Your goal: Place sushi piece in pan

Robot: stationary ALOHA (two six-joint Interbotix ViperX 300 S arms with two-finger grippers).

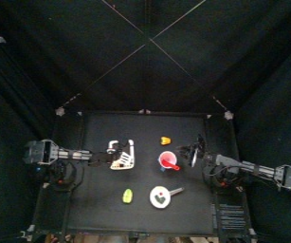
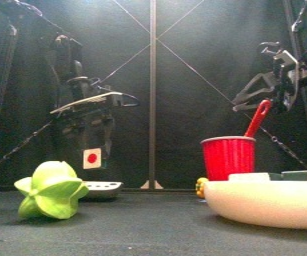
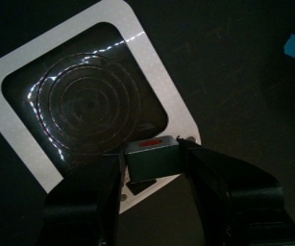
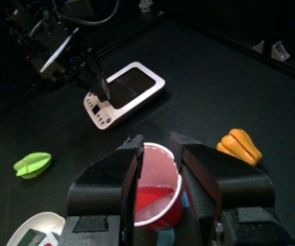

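The left gripper (image 3: 159, 178), clamped on the sushi piece (image 3: 155, 157), hangs over the stove (image 3: 88, 96)'s edge with the release still pending, while the right gripper (image 4: 160, 159) hovers open near the red cup (image 4: 155, 188).

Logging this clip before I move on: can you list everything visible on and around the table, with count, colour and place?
Stove: one, white with a dark ringed centre, left part of the table under the left arm.
Sushi piece: one, dark with a red spot, between the left gripper's jaws above the stove's edge.
Red cup: one, red, table's middle right, in front of the right gripper.
Green star-shaped fruit: one, green, front left.
Orange piece: one, orange, back of the table.
White dish: one, white, front right.
Table: one, black.
Left gripper: one, black, over the stove.
Right gripper: one, black, at the cup.
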